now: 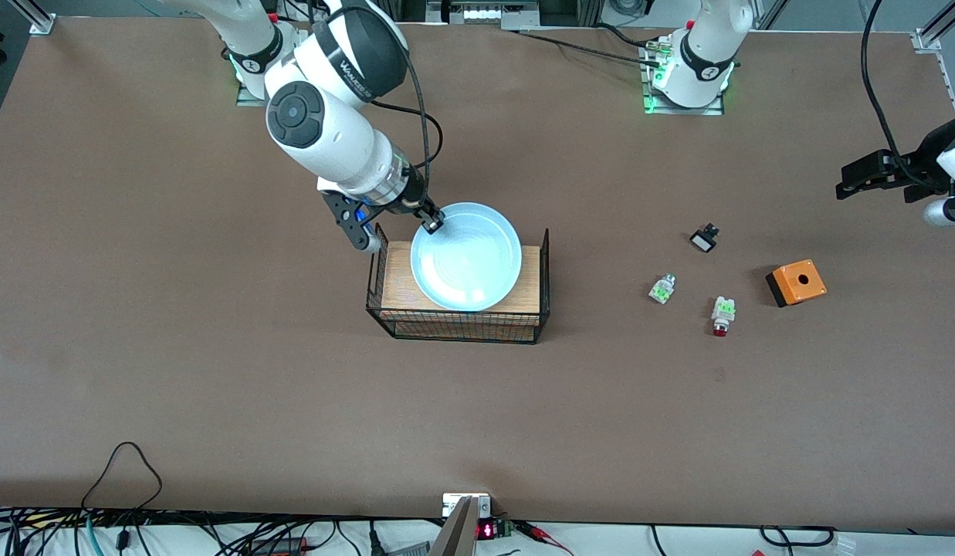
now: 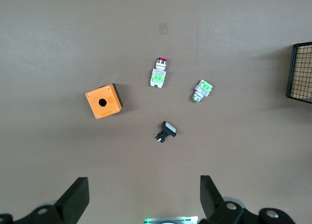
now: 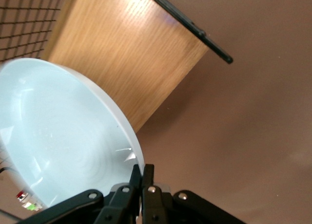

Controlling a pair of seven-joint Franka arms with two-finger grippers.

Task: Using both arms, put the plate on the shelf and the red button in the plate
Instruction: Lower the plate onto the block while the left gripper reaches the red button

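Our right gripper (image 1: 433, 225) pinches the plate (image 1: 466, 256) rim, carrying it level over the wire basket (image 1: 540, 286); our left gripper (image 1: 871, 179) waits, jaws wide, above the table.

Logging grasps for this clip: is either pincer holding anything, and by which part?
The right pincer is shut on the plate, pinching its rim over the wire rack. The left pincer is open, holding nothing.

We see bare table around the red button (image 1: 721, 315), with the white-green part (image 1: 662, 289), black switch (image 1: 705, 238) and orange box (image 1: 796, 283) each standing apart nearby, while the wire basket (image 1: 459, 324) sits well away
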